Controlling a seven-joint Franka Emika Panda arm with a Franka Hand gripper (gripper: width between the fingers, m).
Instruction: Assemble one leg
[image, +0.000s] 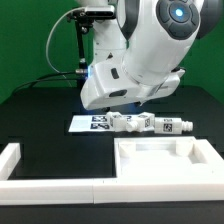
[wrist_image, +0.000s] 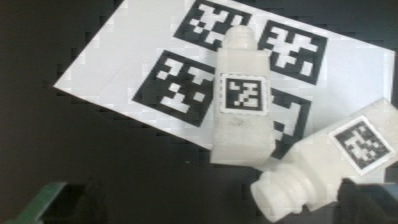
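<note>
The leg (wrist_image: 242, 105) lies across the marker board (wrist_image: 125, 75), with a second leg (wrist_image: 342, 150) close against its end, partly on the board. The fingers stand wide open. Closing here may well nudge that neighbour and skew the grasp.

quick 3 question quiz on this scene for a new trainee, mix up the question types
1. True or false: in the wrist view, a leg covers part of the marker board.
2. In the exterior view, the tray-like part lies: A) nearer the camera than the row of legs; B) on top of the marker board; C) lifted in the air.
3. What colour is the table?
Key: 1 true; 2 A; 3 black.
</note>
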